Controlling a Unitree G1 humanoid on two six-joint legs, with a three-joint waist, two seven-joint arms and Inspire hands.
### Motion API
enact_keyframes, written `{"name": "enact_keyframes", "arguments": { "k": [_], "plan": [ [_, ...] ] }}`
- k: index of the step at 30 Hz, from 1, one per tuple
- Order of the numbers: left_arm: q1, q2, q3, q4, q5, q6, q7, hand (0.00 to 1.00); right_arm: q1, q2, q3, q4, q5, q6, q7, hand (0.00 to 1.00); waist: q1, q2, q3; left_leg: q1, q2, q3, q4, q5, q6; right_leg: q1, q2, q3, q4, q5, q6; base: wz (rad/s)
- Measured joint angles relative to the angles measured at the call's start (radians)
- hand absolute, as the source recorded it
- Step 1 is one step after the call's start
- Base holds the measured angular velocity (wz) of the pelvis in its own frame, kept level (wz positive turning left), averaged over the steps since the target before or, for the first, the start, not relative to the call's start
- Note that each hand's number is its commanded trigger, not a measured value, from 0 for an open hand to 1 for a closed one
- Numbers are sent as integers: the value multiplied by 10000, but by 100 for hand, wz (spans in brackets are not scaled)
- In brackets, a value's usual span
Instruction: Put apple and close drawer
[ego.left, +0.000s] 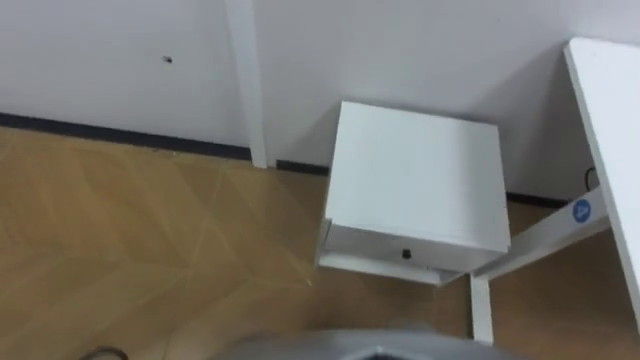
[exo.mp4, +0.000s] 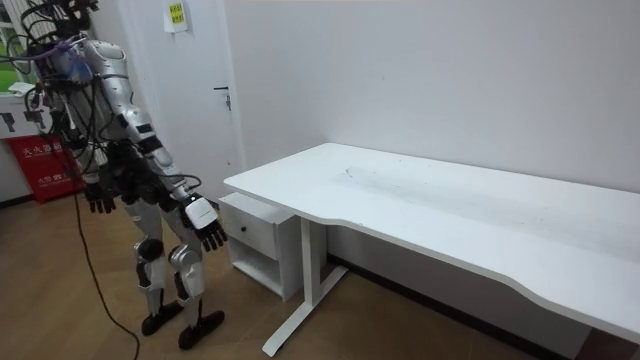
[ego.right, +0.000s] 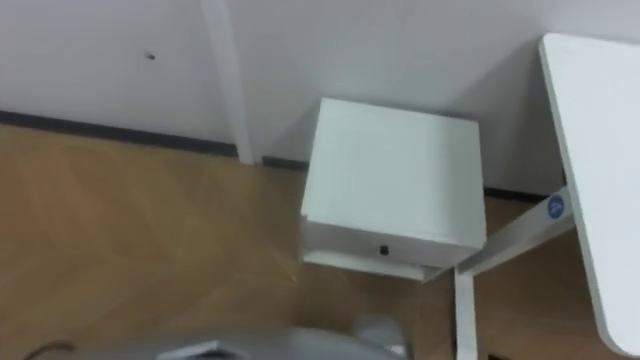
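Drawer (ego.left: 370, 243) at centre frame looks nearly shut (knob (ego.left: 405, 254) facing the robot); left hand (exo.mp4: 100, 198) and right hand (exo.mp4: 210, 233) hang relaxed, empty. Step in squarely before reaching the knob.

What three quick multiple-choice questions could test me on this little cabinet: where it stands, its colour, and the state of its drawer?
1. Where does the cabinet stand?
A. beside the desk, at the wall
B. mid-room
C. on the desk

2. What is its colour?
A. brown
B. white
C. black

3. How is its drawer?
A. pulled out
B. missing
C. shut

Answers:
1 A, the wall is behind it and the desk is at its side.
2 B, every panel is white.
3 C, the drawer's front sits flush.
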Motion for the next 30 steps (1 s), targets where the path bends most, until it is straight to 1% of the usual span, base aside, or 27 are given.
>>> {"name": "enact_keyframes", "arguments": {
  "k": [1, 2, 3, 5, 6, 8, 9, 10, 11, 12, 14, 16, 18, 23, 25, 30],
  "plan": [
    [-4, -48, 34, 7, -2, -3, 20, 0, -91, 12, -54, 6, 95, -88, 6, 0, -22, -1, -1, 34, 42, 2, -3, 0, 0, 73, 50, 0, -96, 0, 0, -21],
    [-88, -152, 39, 4, -1, -99, 26, 0, -169, 27, -102, -22, 253, -281, 40, 0, -82, 16, 3, 165, 110, 10, -59, 0, 2, 216, 117, -8, -129, -83, -95, 0],
    [-168, -229, 29, -26, -3, -238, 21, 0, -211, 37, -101, -46, 373, -381, 118, 0, -105, 17, -3, 270, 129, 40, -133, 1, 6, 304, 131, -5, -119, -254, -102, 6],
    [-215, -301, 28, -177, -7, -371, 1, 0, -243, 78, -99, -77, 565, -390, 275, 0, -84, 53, -2, 300, 176, 41, -193, 6, 19, 315, 192, -19, -116, -422, -138, 3],
    [-216, -351, 28, -219, 16, -357, -11, 0, -218, 105, -86, -72, 707, -377, 383, 0, -69, 135, -1, 331, 243, 37, -230, 20, 42, 318, 269, -30, -111, -455, -169, 0],
    [-209, -477, 28, -216, 42, -306, -105, 0, -186, 111, -82, -71, 947, -369, 442, 0, -77, 223, -29, 437, 282, 37, -425, 93, 166, 344, 317, -72, -107, -535, -260, 2],
    [-187, -565, 27, -205, 40, -305, -217, 0, -134, 105, -86, -45, 970, -369, 456, 0, -92, 317, 2, 553, 318, 43, -588, 95, 169, 396, 353, -176, -118, -598, -306, 7],
    [-175, -600, 27, -201, 39, -300, -253, 0, -107, 108, -85, -19, 969, -369, 476, 0, -105, 350, 0, 586, 336, 42, -650, 95, 169, 406, 365, -242, -123, -620, -326, 7],
    [-155, -631, 27, -201, 38, -299, -358, 0, -74, 125, -86, 46, 967, -362, 507, 0, -107, 409, 18, 646, 386, 41, -753, 96, 168, 423, 412, -351, -122, -648, -364, 6],
    [-121, -629, 30, -201, 38, -293, -409, 0, -63, 136, -86, 99, 959, -355, 554, 0, -109, 434, 13, 692, 424, 29, -857, 96, 167, 428, 449, -425, -122, -687, -419, 6],
    [-119, -626, 32, -197, 24, -288, -416, 0, -41, 134, -85, 115, 966, -356, 609, 0, -101, 404, 24, 729, 434, 3, -928, 97, 166, 448, 457, -552, -121, -771, -471, 6],
    [-110, -628, 31, -195, 17, -288, -422, 0, 44, 138, -82, 120, 968, -357, 727, 0, -92, 386, 35, 867, 480, -2, -1021, 101, 159, 496, 501, -567, -116, -781, -471, 2],
    [-124, -630, 31, -125, 17, -297, -422, 0, 73, 163, -83, 121, 960, -357, 806, 0, -83, 366, 28, 909, 509, 3, -1071, 101, 158, 568, 529, -570, -123, -782, -472, 4],
    [-133, -629, 32, 185, 22, -302, -424, 0, 81, 207, -83, 132, 946, -329, 905, 0, -82, 338, 45, 1075, 505, 5, -1203, 100, 158, 669, 528, -566, -150, -782, -471, -2],
    [-124, -628, 35, 224, 17, -294, -426, 0, 86, 230, -83, 155, 943, -322, 931, 0, -81, 320, 75, 1165, 481, 5, -1215, 100, 158, 767, 509, -564, -194, -784, -469, 2],
    [-166, -619, 37, 220, 23, -301, -548, 0, 89, 306, -82, 254, 1113, -320, 1152, 0, -87, 310, 84, 1131, 458, 15, -1223, 96, 162, 777, 492, -563, -193, -793, -459, 4]
  ]
}}
